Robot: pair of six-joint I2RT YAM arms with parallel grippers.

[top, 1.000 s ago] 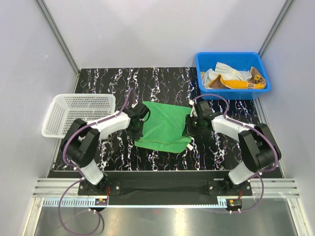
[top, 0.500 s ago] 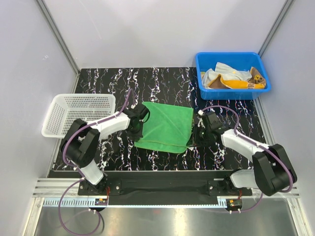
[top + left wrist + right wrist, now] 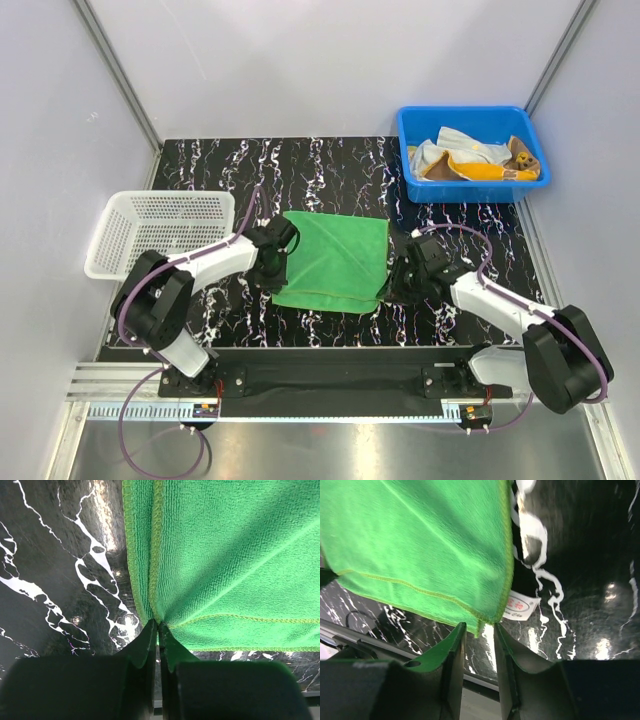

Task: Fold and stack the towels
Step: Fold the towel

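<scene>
Presently | green microfibre towel [image 3: 335,258] mid-fold, we judge | left gripper [image 3: 158,630] pinching its edge | right gripper [image 3: 479,630] jaws apart | next: clamp near corner, fold across.

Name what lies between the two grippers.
The green towel, seen in the top view: the left gripper pinches its left edge, and the right gripper, open, sits at its near right corner.

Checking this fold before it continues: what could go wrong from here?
The right gripper stands open at the near corner of the green towel; lifting would leave only the left gripper pinching cloth, so the fold may skew. The label beside that corner could get grabbed instead of hem.
</scene>
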